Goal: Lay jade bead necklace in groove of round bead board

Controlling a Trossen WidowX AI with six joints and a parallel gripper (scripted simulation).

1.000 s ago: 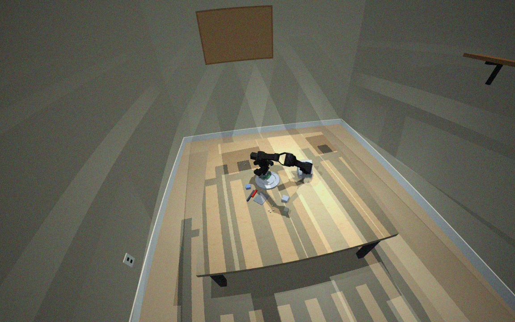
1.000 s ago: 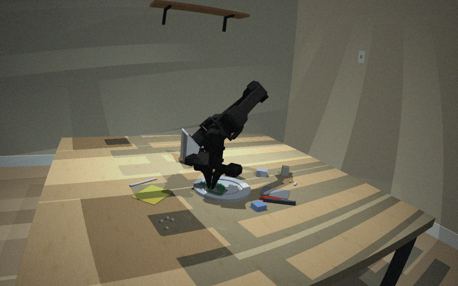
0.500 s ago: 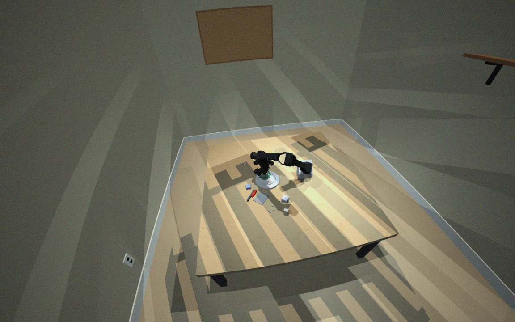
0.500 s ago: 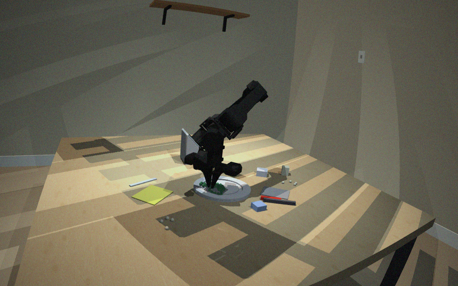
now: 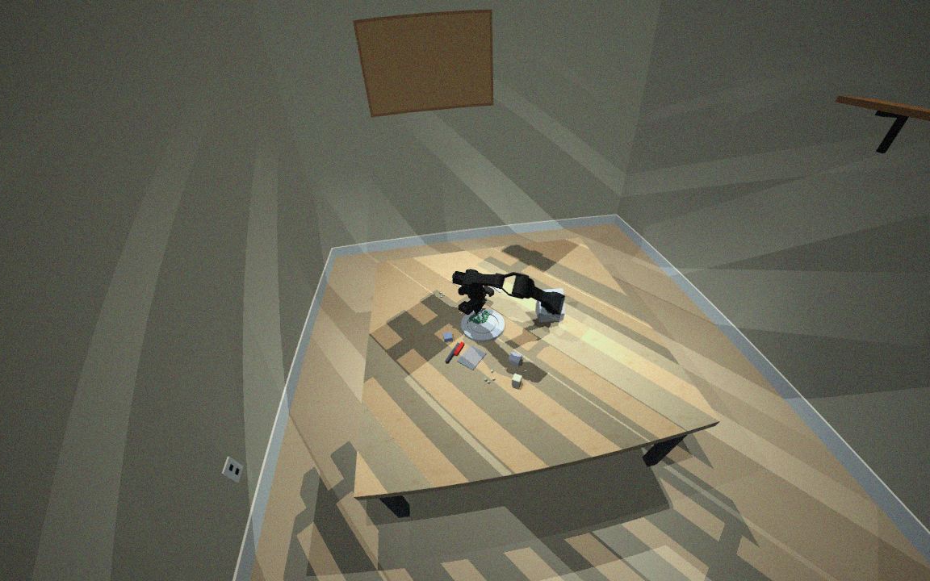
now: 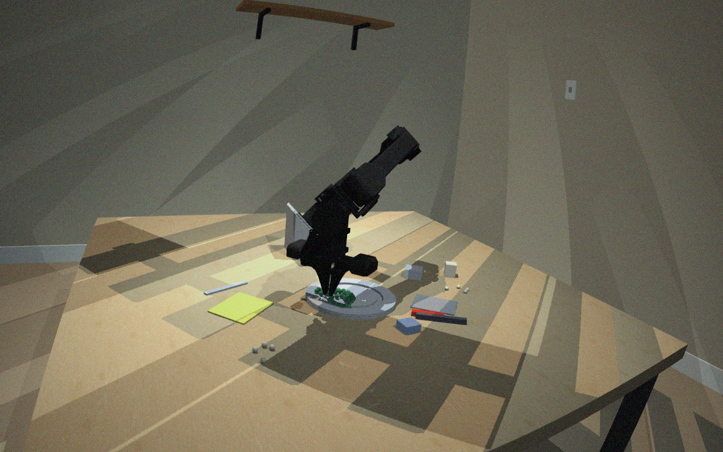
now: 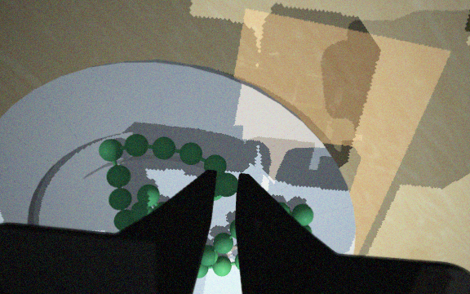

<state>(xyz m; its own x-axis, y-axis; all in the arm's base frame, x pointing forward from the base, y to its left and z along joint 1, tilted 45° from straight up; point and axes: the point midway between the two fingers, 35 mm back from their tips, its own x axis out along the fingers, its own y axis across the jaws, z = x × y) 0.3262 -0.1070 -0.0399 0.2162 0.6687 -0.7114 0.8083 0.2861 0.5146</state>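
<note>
The jade bead necklace is a bunched heap of green beads on one side of the round bead board. In the wrist view a row of beads crosses the groove line at the left, and other beads lie in folds below and to the right. My gripper is low over the board, its fingers nearly together and shut on a bead of the necklace. The fingers hide part of the heap and of the groove.
A yellow sheet and a thin grey bar lie left of the board in the exterior view. A blue block, a black and red tool, a grey plate, two pale blocks and small loose beads lie around it.
</note>
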